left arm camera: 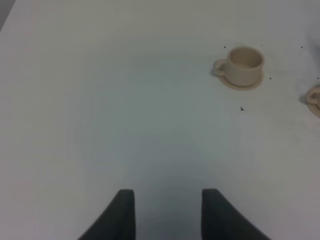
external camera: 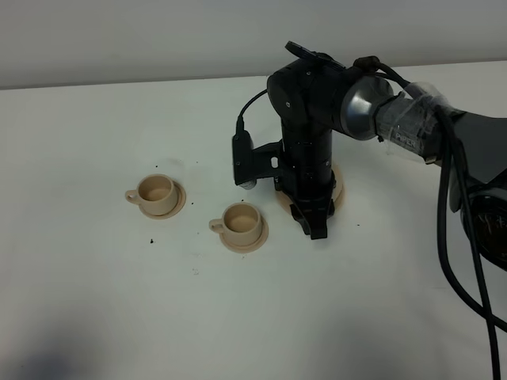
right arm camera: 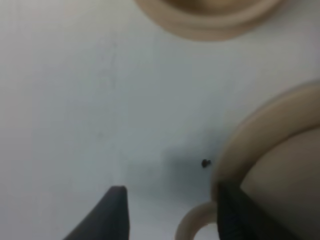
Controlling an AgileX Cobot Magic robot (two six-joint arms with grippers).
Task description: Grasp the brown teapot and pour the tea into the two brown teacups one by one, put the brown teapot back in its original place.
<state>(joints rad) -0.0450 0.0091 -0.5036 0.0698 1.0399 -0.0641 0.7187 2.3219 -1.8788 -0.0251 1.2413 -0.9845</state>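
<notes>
Right gripper (right arm camera: 170, 200), jaws spread, straddled loop handle (right arm camera: 192, 225) of squat beige ceramic teapot (right arm camera: 280, 190), frame lower right; apparently grasp step, closing due next.

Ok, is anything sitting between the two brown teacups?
No. In the exterior high view the farther teacup and the nearer teacup stand apart, with only bare white table between them.

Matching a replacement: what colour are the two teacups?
Plain beige-tan, no pattern. The teacups show best in the exterior high view.
</notes>
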